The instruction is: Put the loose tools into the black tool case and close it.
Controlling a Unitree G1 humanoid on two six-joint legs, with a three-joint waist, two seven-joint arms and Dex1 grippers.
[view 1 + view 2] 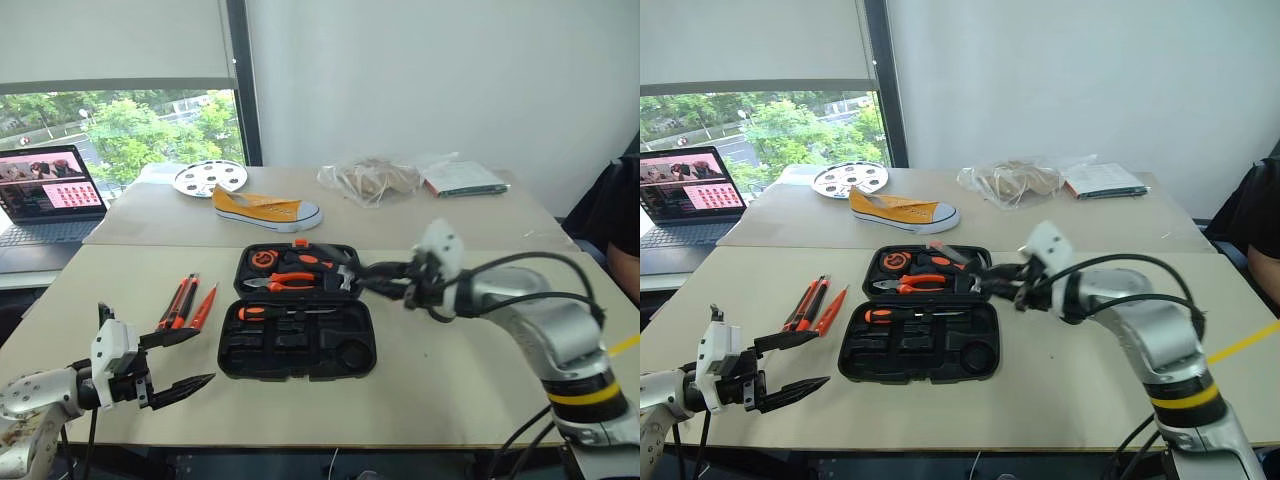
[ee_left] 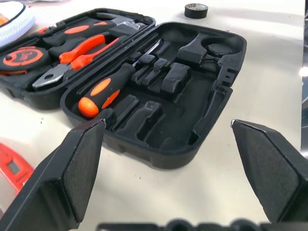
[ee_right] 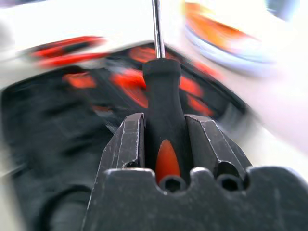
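Observation:
The black tool case (image 1: 232,362) lies open in the middle of the table. One black-and-orange screwdriver (image 2: 103,89) rests in a slot of its near half. My right gripper (image 1: 372,279) hovers over the case's right side, shut on a second black-and-orange screwdriver (image 3: 161,96) whose shaft points away from the wrist. On the table left of the case lie an orange-black utility knife (image 1: 178,300) and a slim orange tool (image 1: 203,306). A small dark roll (image 2: 196,9) sits on the table beyond the case. My left gripper (image 1: 200,357) stands open and empty near the front left, short of the case.
Orange-handled pliers (image 1: 290,282) and a hammer lie in the case's far half. At the back are a laptop (image 1: 45,190), a white disc (image 1: 210,178), a yellow shoe (image 1: 265,208), a plastic bag (image 1: 370,180) and papers (image 1: 462,178). A person (image 1: 620,230) sits at the right edge.

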